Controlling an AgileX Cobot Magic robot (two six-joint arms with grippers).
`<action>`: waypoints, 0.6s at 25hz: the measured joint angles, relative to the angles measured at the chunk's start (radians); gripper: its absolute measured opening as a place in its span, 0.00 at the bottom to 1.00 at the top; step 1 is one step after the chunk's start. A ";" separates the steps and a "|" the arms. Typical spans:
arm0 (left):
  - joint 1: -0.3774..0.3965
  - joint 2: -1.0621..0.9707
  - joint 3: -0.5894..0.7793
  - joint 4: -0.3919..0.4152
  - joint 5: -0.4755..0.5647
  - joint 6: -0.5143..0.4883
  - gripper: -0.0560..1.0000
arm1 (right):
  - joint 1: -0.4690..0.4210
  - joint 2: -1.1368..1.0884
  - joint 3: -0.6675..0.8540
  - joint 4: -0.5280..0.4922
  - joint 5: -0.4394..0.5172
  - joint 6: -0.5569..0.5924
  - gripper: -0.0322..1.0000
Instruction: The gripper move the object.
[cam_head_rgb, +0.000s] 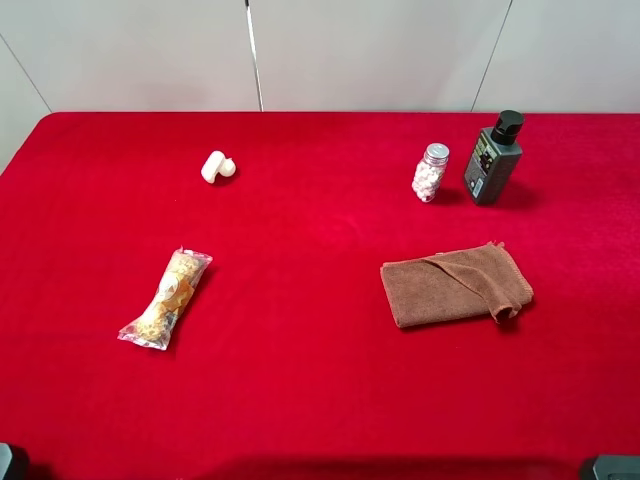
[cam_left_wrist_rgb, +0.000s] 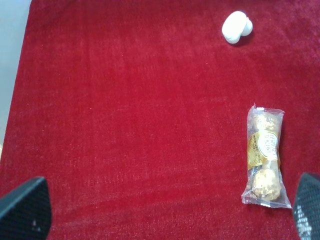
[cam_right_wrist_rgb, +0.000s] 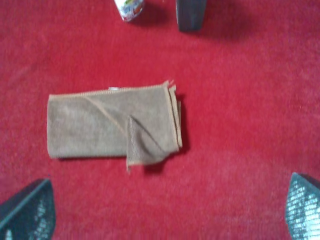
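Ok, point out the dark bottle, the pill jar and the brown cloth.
dark bottle (cam_head_rgb: 492, 165), exterior high view, on its grey body.
pill jar (cam_head_rgb: 430, 177), exterior high view, on its clear side.
brown cloth (cam_right_wrist_rgb: 95, 122), right wrist view, on its flat middle.

Exterior high view: looks down and forward over the whole red tabletop (cam_head_rgb: 320, 400) to the back wall. Left wrist view: close, steeply downward; shares the snack packet (cam_head_rgb: 167, 298) (cam_left_wrist_rgb: 265, 157) and white mushroom (cam_head_rgb: 217, 166) (cam_left_wrist_rgb: 236, 27) with the exterior view. Right wrist view: close, downward, slightly blurred; shares the brown cloth (cam_head_rgb: 455, 284) (cam_right_wrist_rgb: 112, 122) with it.
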 joint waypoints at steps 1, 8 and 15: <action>0.000 0.000 0.000 0.000 0.000 0.000 0.96 | 0.000 -0.047 0.025 0.000 0.000 0.000 0.70; 0.000 0.000 0.000 0.000 0.000 0.000 0.96 | 0.001 -0.439 0.230 0.000 0.002 0.017 0.70; 0.000 0.000 0.000 0.000 0.000 0.000 0.96 | -0.079 -0.714 0.354 -0.005 -0.033 0.017 0.70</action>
